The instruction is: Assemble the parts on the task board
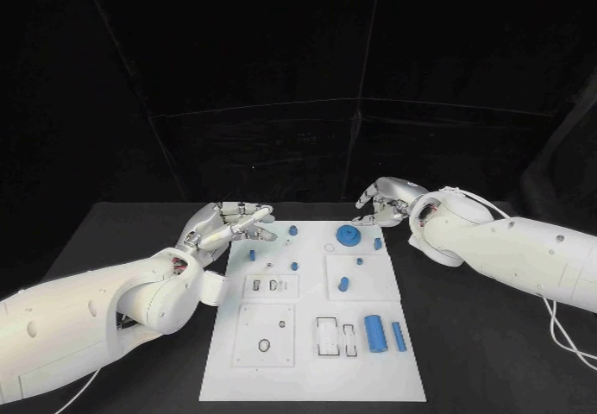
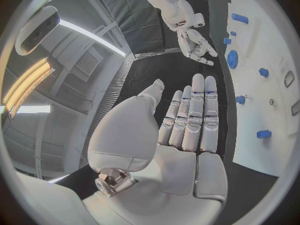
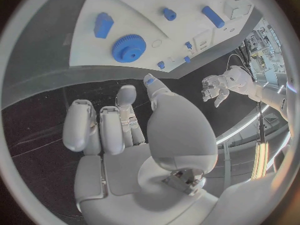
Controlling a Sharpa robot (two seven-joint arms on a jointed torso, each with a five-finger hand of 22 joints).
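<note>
both hands empty: left hand (image 1: 236, 224) fingers (image 2: 201, 110) straight & apart, right hand (image 1: 388, 200) fingers (image 3: 94, 130) loosely curled. parts lay on task board (image 1: 311, 379) between them, blue gear (image 1: 351, 234) nearest right fingers, prob. poised to pick.

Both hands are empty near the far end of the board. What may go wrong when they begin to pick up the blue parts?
1. The blue gear lies flat on the task board, so the right hand may slip off it.
2. The small blue pegs stand close beside the left hand; a reach could topple one.
3. The long blue cylinders lie on their sides and may roll if nudged.
</note>
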